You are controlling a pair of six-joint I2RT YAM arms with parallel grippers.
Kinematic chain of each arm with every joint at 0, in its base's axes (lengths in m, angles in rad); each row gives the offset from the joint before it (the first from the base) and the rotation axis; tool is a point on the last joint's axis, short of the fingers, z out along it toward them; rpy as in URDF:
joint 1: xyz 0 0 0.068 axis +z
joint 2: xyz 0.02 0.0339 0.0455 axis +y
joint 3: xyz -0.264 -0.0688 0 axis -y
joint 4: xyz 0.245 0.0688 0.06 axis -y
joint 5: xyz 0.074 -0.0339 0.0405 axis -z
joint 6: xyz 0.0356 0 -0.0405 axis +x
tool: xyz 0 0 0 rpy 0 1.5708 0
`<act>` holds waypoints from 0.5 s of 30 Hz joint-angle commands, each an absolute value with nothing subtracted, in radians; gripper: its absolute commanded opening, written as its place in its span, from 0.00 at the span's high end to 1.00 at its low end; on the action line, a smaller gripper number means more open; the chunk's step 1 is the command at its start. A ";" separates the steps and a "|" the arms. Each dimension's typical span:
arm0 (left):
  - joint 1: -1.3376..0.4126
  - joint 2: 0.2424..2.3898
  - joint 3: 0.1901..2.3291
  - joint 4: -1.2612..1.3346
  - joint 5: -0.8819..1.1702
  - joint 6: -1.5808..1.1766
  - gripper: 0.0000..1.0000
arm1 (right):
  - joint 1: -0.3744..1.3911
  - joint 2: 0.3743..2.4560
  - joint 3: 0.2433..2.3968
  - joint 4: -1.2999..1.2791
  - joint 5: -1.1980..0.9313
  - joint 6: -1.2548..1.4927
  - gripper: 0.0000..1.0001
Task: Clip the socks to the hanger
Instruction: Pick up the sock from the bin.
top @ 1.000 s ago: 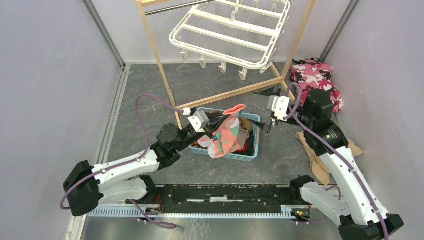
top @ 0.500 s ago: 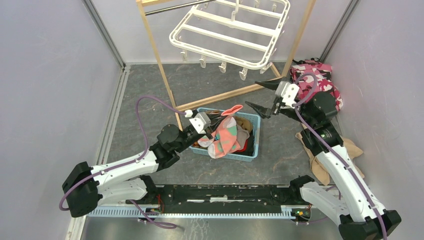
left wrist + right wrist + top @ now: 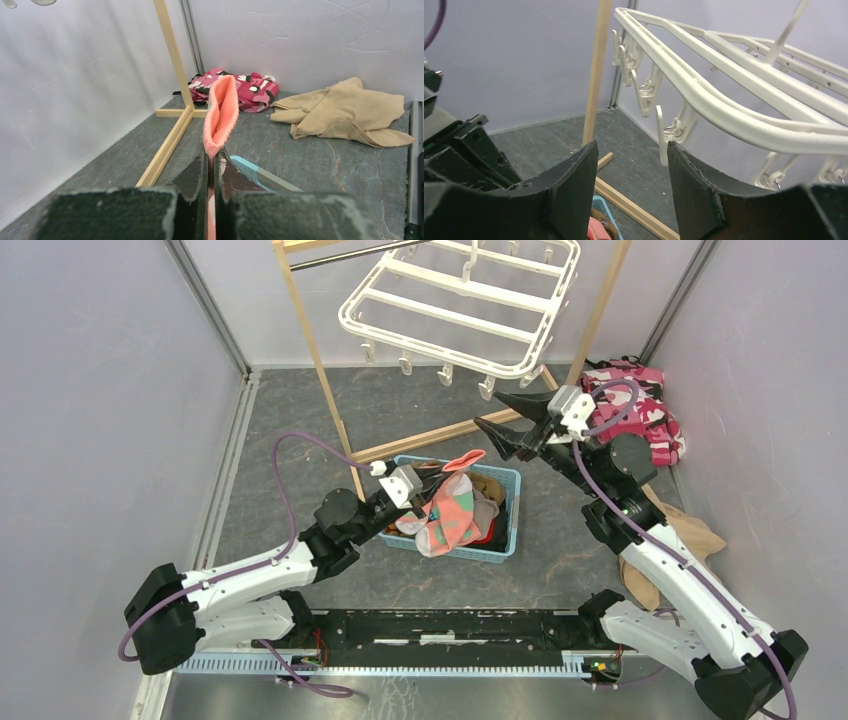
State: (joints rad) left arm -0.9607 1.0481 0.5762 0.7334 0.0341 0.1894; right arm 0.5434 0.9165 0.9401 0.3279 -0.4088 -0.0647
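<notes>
My left gripper (image 3: 212, 156) is shut on a salmon-pink sock (image 3: 220, 112). The sock's ribbed cuff stands up beyond the fingertips. From above, this sock (image 3: 455, 510) hangs over the blue basket (image 3: 513, 520), with teal and white patches showing. More socks (image 3: 488, 490) lie inside the basket. The white hanger (image 3: 452, 316) hangs tilted from the wooden stand, with clips along its near rim. My right gripper (image 3: 492, 410) is raised just below that rim, open and empty. In the right wrist view a clip (image 3: 669, 132) dangles just beyond the right gripper (image 3: 631, 145).
The light wooden frame stand (image 3: 310, 350) carries the hanger, and its base bar crosses the floor behind the basket. A pink camouflage cloth (image 3: 635, 395) lies in the back right corner. A tan garment (image 3: 690, 535) lies by the right arm. Grey walls close in on both sides.
My right gripper has risen from beside the basket and swung left, up under the hanger's near rim, its jaws narrowing. The left gripper and the sock have stayed put.
</notes>
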 commanded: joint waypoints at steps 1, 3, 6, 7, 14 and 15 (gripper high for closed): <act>-0.963 1.046 0.597 0.758 0.042 0.222 0.98 | 0.567 0.937 0.957 0.360 -0.226 -0.002 0.41; -0.963 1.046 0.596 0.758 0.043 0.221 0.98 | 0.569 0.942 0.952 0.367 -0.215 -0.002 0.41; -0.963 1.049 0.599 0.759 0.045 0.223 0.98 | 0.574 0.950 0.948 0.384 -0.194 -0.002 0.41; -0.963 1.051 0.600 0.759 0.046 0.223 0.98 | 0.575 0.953 0.948 0.393 -0.185 0.021 0.40; -0.963 1.060 0.607 0.761 0.057 0.223 0.98 | 0.580 0.979 0.943 0.458 -0.178 0.069 0.39; -0.963 1.061 0.607 0.761 0.059 0.223 0.98 | 0.580 0.983 0.943 0.465 -0.179 0.075 0.39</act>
